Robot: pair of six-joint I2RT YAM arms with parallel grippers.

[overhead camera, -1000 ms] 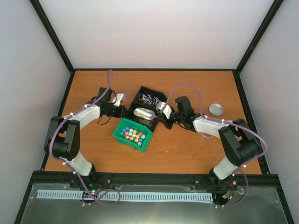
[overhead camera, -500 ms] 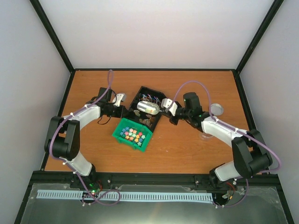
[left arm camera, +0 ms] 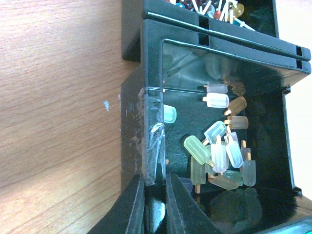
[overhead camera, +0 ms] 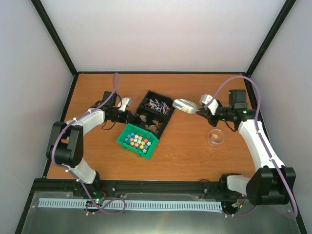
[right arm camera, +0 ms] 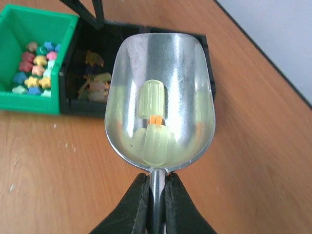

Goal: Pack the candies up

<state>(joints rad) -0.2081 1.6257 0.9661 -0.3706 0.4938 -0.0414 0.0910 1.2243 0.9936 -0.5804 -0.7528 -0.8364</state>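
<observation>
The candies [overhead camera: 155,103], thin red, blue and white sweets, fill the far compartment of the black plastic bin [left arm camera: 141,122] toward the desk's [overhead camera: 185,153] far edge. One pale green lolly-shaped sweet [right arm camera: 151,100] lies in the shiny metal scoop [right arm camera: 195,97], held just right of the bin. The right gripper [right arm camera: 156,181] is clamped on the scoop's handle, and the left gripper [left arm camera: 155,195] pinches the bin's wall.

The right end effector [overhead camera: 200,110] swung its scoop [overhead camera: 184,105] rightward — off the black bin [overhead camera: 141,102].
</observation>
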